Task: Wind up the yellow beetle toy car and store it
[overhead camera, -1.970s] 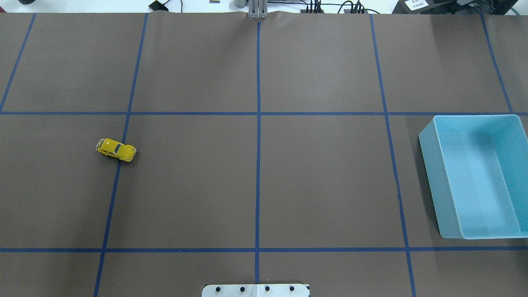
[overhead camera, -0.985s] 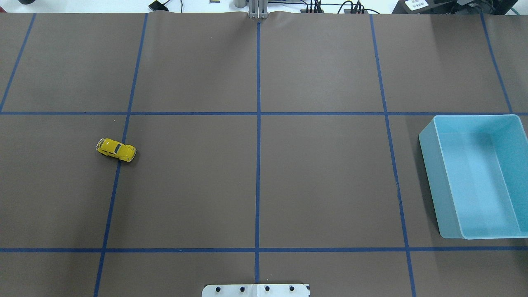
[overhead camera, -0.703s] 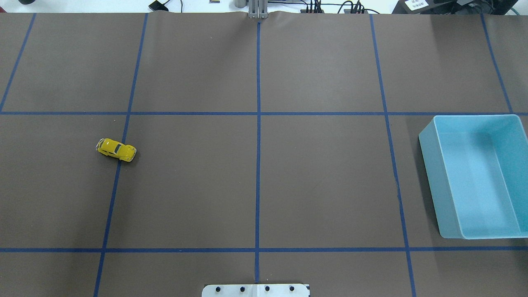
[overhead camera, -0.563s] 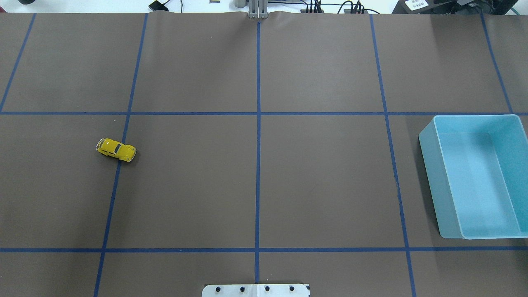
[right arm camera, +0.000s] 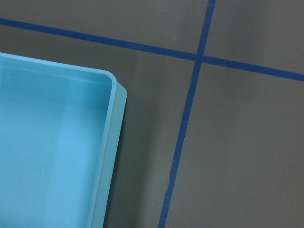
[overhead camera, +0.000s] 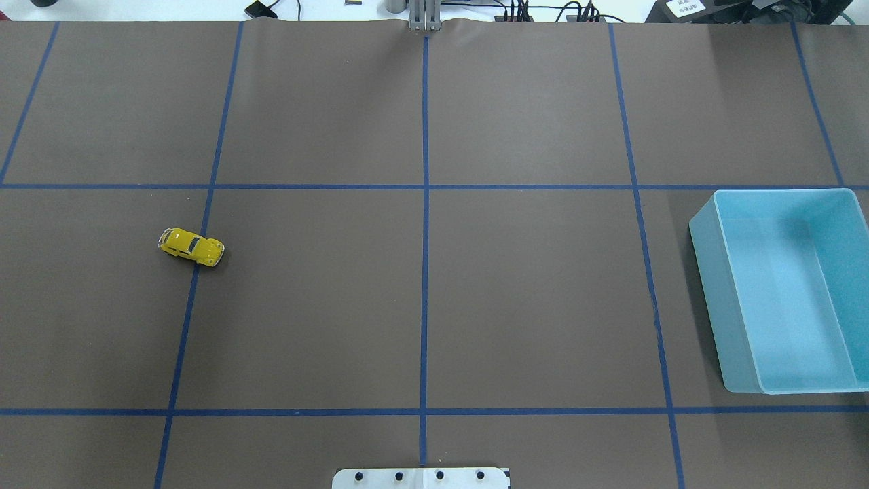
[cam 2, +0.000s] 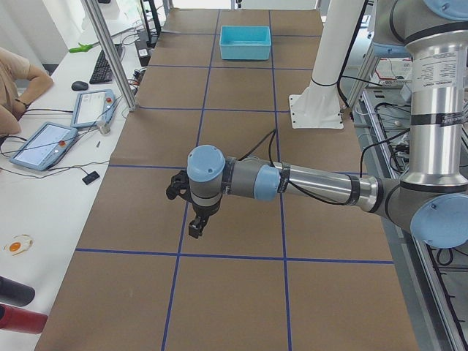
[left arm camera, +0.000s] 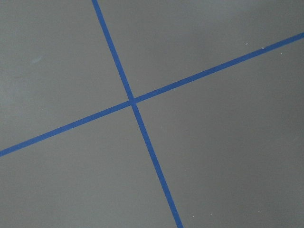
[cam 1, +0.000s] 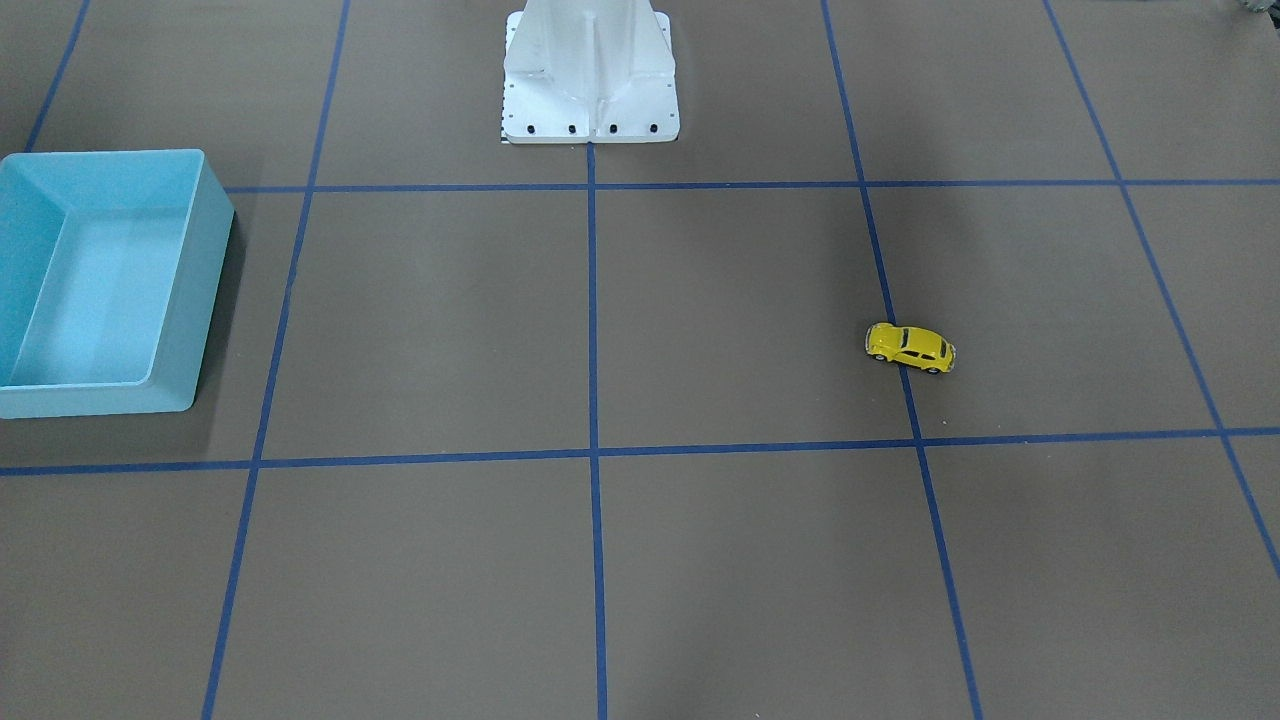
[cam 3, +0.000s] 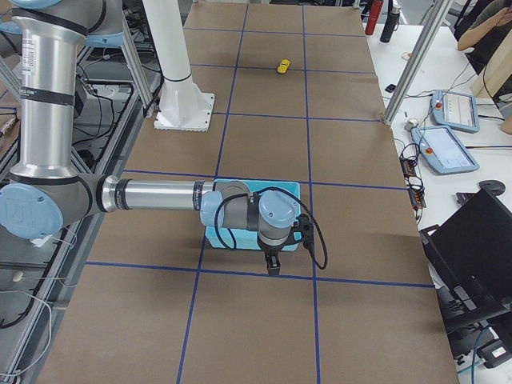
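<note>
Two tools, side views only, cannot tell open or closed: left gripper; right gripper | yellow beetle toy car, 9 o'clock overhead | blue bin, 3 o'clock, edge cropped

Glossy yellow beetle toy car, smooth light-blue plastic bin, matt brown table cover

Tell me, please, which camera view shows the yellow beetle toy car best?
The overhead exterior view: the yellow beetle toy car is unobstructed, roof and windows clear. Front-facing shows it nearly as well; exterior right, a distant speck; exterior left and both wrist views, nothing.
</note>
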Controlling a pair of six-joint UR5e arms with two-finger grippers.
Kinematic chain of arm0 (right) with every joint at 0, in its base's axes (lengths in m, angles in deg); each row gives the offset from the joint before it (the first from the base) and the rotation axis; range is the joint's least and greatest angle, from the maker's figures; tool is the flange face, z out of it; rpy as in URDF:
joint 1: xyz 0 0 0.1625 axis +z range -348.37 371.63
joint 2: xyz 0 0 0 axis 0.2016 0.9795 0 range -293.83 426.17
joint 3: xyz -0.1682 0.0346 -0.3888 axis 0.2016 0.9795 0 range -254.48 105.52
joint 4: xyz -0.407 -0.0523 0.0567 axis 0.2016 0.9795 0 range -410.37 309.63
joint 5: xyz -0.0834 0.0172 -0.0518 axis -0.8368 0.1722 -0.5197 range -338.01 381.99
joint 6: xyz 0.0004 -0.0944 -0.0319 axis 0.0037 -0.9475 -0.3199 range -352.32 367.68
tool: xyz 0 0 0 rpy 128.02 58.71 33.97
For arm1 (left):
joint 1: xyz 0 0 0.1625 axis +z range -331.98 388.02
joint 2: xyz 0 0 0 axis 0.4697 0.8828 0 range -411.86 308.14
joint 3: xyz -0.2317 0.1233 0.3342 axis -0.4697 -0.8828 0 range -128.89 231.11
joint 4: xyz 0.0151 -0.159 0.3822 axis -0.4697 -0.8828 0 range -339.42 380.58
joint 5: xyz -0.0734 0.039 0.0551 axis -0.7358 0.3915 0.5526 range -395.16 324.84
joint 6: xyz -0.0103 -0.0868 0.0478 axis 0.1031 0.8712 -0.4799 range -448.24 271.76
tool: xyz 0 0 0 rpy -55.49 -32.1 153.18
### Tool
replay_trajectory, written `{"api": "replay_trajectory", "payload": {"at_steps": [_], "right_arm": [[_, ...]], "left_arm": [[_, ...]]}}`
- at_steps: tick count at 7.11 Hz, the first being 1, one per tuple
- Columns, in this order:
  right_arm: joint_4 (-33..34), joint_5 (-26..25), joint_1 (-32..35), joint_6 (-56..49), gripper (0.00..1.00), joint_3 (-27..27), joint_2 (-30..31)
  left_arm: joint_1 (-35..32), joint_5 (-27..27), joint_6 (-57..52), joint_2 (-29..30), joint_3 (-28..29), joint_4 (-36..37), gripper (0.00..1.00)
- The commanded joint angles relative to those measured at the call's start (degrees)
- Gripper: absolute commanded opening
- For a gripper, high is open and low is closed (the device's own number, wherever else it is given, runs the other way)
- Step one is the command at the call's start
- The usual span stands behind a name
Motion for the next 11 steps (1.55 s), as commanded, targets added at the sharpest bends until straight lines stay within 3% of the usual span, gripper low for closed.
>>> {"api": "replay_trajectory", "payload": {"at_steps": [1, 3, 7, 10, 11], "right_arm": [[0.0, 0.0, 0.1, -0.1, 1.00, 0.0, 0.1], [0.0, -0.1, 0.1, -0.1, 1.00, 0.1, 0.1], [0.0, -0.1, 0.1, -0.1, 1.00, 0.2, 0.1], [0.0, -0.1, 0.1, -0.1, 1.00, 0.3, 0.1], [0.0, -0.1, 0.1, -0.1, 1.00, 0.3, 0.1]], "left_arm": [[5.8, 0.2, -0.3, 4.7, 0.1, -0.1, 1.00], [12.8, 0.7, -0.3, 7.3, -1.3, -2.9, 1.00], [34.0, 2.1, -0.1, 10.0, -9.8, -4.9, 1.00], [40.8, 10.0, -0.6, 10.2, -10.3, -13.5, 1.00], [43.1, 13.1, -5.5, 10.2, -10.2, -14.4, 1.00]]}}
